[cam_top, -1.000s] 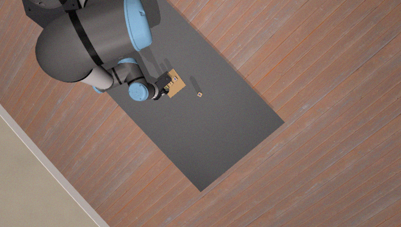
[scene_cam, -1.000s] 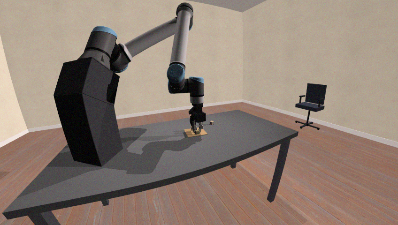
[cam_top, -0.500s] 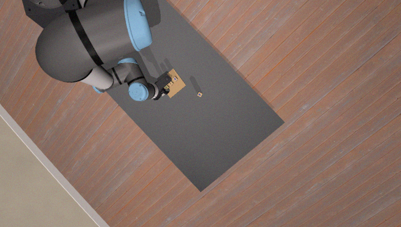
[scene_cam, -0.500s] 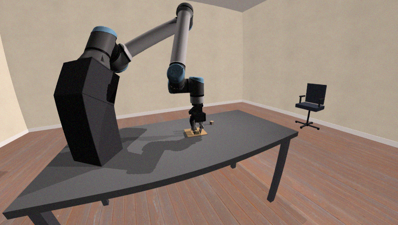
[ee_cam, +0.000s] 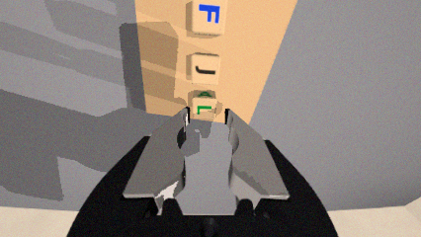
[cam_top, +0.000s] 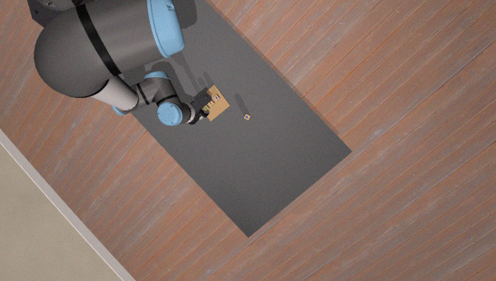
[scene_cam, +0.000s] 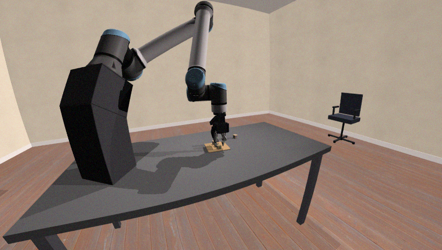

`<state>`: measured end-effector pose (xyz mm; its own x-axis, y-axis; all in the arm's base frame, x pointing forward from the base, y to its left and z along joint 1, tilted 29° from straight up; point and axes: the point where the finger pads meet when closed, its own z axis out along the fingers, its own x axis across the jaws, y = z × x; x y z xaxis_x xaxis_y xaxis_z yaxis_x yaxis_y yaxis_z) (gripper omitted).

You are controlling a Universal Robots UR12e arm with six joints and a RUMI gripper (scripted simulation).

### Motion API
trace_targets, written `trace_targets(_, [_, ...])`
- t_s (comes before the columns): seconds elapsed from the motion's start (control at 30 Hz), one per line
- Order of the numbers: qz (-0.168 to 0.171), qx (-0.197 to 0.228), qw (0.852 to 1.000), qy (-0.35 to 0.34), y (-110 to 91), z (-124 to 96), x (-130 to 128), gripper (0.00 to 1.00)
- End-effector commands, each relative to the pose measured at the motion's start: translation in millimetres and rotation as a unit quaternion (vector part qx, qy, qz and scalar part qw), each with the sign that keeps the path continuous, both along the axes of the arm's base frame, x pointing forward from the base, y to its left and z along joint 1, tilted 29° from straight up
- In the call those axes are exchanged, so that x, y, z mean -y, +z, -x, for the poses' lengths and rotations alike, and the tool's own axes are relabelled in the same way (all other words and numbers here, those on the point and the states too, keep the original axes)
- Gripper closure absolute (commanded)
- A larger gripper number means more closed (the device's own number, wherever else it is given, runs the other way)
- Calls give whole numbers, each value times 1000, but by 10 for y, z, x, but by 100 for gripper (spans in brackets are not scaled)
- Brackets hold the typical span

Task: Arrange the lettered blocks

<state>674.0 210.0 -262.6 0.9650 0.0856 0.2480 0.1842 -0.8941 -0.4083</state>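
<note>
Releasing the green-lettered L wooden cube [ee_cam: 205, 110] at the near end of the tan rectangular mat [ee_cam: 262, 59], the gripper [ee_cam: 206, 116] should spread its loosening jaws evenly, then lift straight, sparing the neighbouring black-lettered J cube [ee_cam: 204, 67].

The grey six-joint arm with blue joint caps [scene_cam: 198, 46] reaches down, wrist vertical; its dark two-jaw gripper [ee_cam: 207, 115] points downward, jaws slightly parted, gripping nothing

Top: overhead, far, looking straight down on table [cam_top: 278, 163] | Exterior: room-level, oblique, mid-distance across table [scene_cam: 263, 167] | Wrist: close, behind gripper [ee_cam: 207, 115], facing mat [ee_cam: 267, 49] | Shared: mat [cam_top: 222, 104]
</note>
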Motion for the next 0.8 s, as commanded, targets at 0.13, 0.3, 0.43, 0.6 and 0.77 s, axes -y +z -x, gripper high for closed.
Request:
trace_targets(0.13, [-1, -2, 1000, -1, 382, 106, 200, 75])
trace_targets(0.3, [-1, -2, 1000, -1, 577, 148, 298, 75])
trace_targets(0.43, [-1, -2, 1000, -1, 642, 162, 332, 75])
trace_targets(0.6, [-1, -2, 1000, -1, 668, 168, 346, 75])
trace_targets(0.77, [-1, -3, 1000, 0, 658, 174, 337, 0])
